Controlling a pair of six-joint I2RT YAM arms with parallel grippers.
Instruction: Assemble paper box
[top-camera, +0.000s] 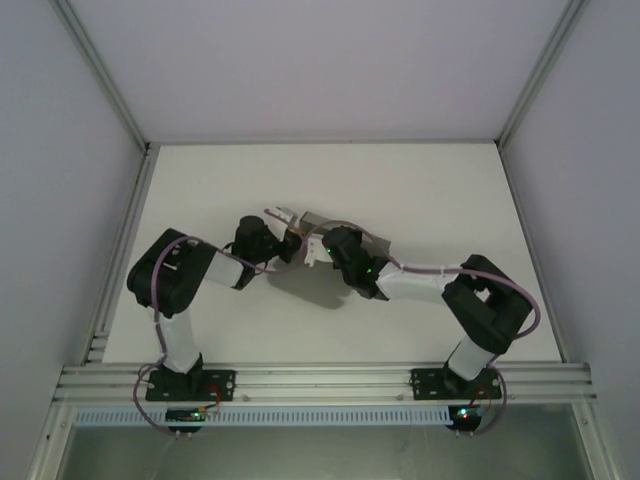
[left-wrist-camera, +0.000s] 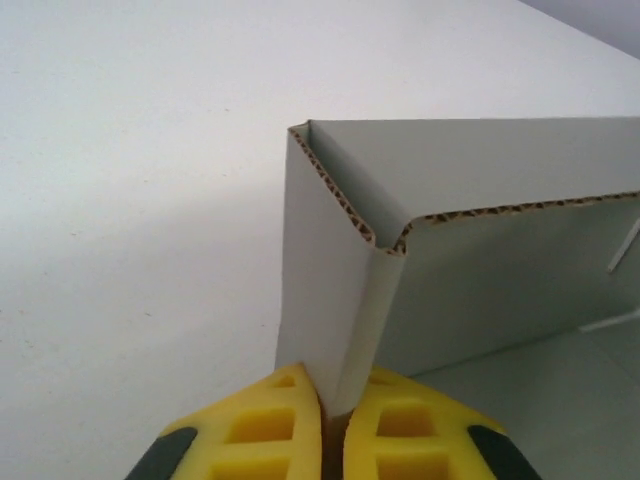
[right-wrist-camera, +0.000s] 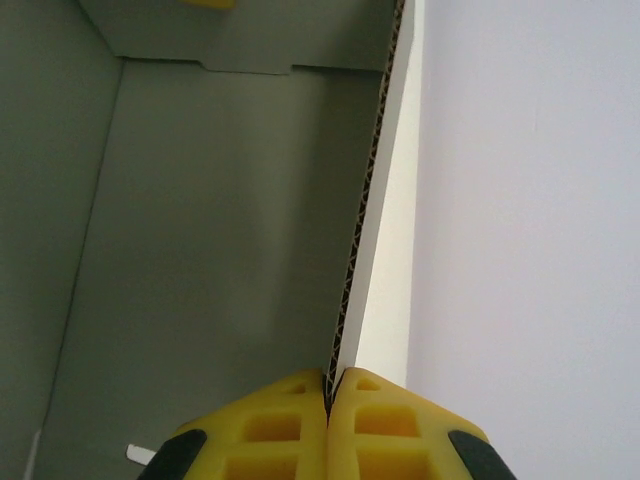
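Close under its wrist camera, the left gripper (left-wrist-camera: 326, 405) had its yellow jaws clamped on the folded corner wall of the paper box (left-wrist-camera: 470, 170), which rose upright from between them. The right gripper (right-wrist-camera: 328, 385) pinched the corrugated edge of a side wall, with the box's inside to the left of that wall. From above, the box sat mid-way across the white table (top-camera: 450, 190), between both grippers.

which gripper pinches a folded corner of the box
The left gripper: it clamps the paper box at its folded corner; the right gripper clamps a flat wall.
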